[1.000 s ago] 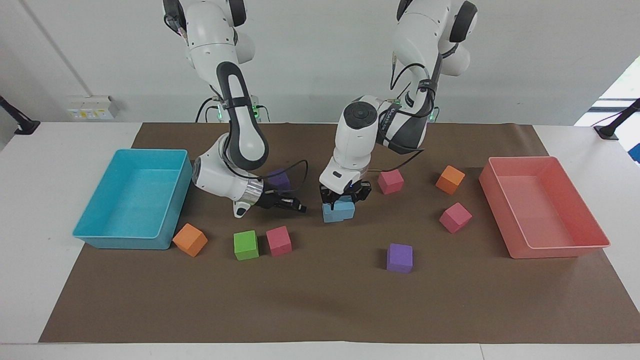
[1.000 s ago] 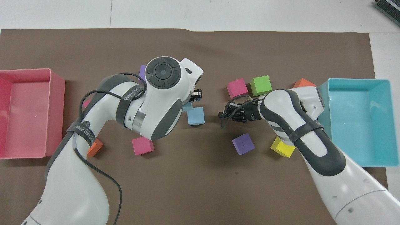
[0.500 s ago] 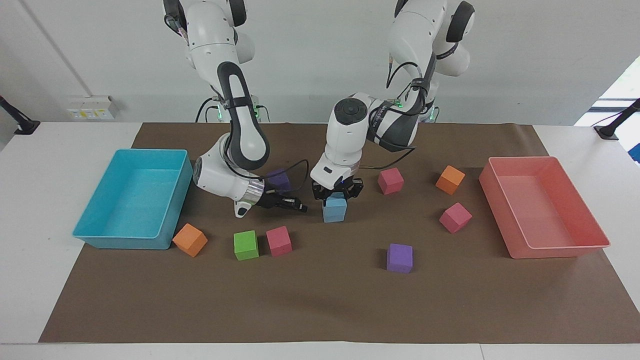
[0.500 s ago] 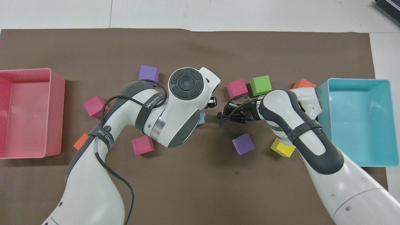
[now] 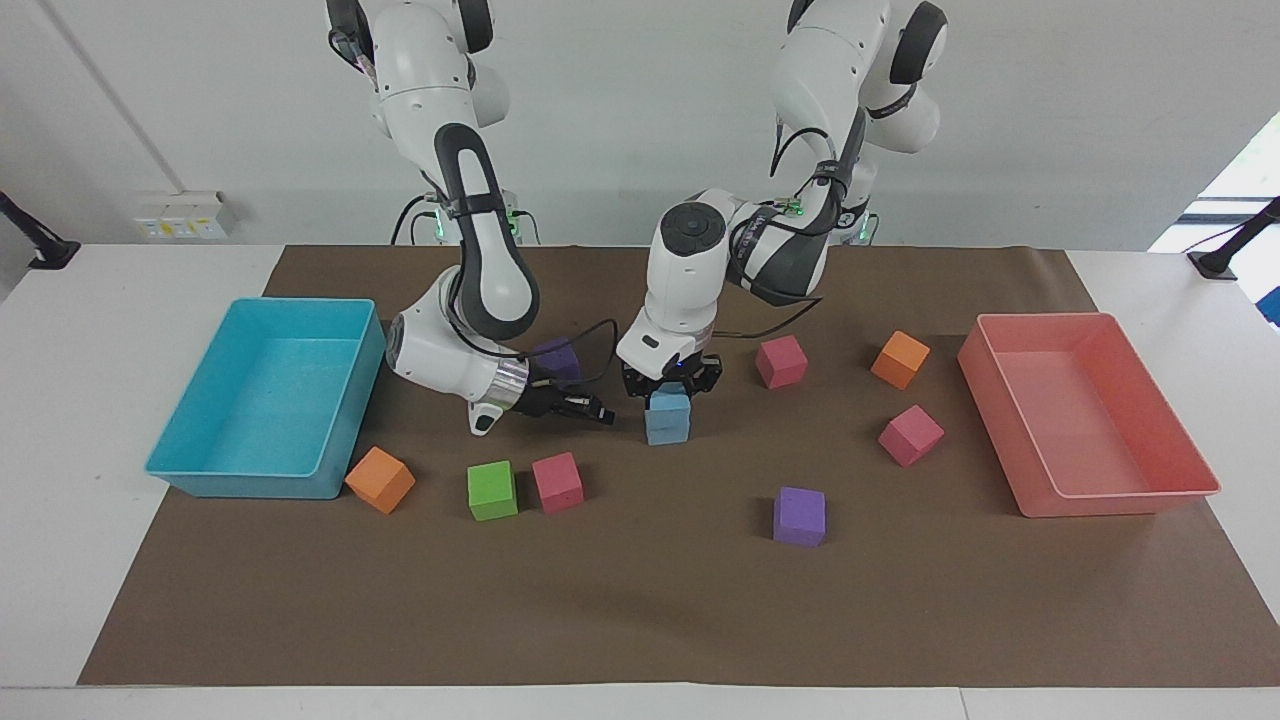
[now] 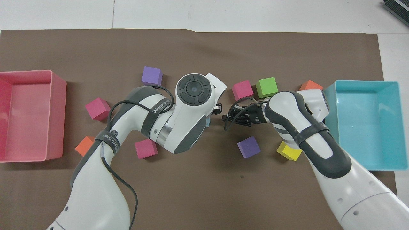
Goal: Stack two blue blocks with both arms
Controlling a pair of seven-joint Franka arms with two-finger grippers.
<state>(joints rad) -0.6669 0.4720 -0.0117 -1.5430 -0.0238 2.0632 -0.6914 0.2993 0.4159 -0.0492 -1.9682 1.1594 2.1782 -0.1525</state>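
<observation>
In the overhead view the left arm covers nearly all of the blue blocks; only a thin blue bit pokes out by its wrist. The facing view shows them well: the top blue block sits on the bottom blue block, near the middle of the brown mat. The left gripper is right down on the top one, fingers closed on its sides, so it's got hold of it. Can't tell if the top block's weight is fully on the bottom one. The right gripper lies low & sideways just beside the stack, twd the right arm's end of the mat, holding nothing; fingers shut, tips together. It doesn't touch the stack. A purple cube is half hidden by the right arm's wrist in the facing view, but the overhead view shows it whole, w/ a yellow cube next to it that the facing view doesn't show at all. The orange cube by the cyan tray is partly covered from above, clear from the facing view. The pink tray is cut off at the overhead view's edge.
</observation>
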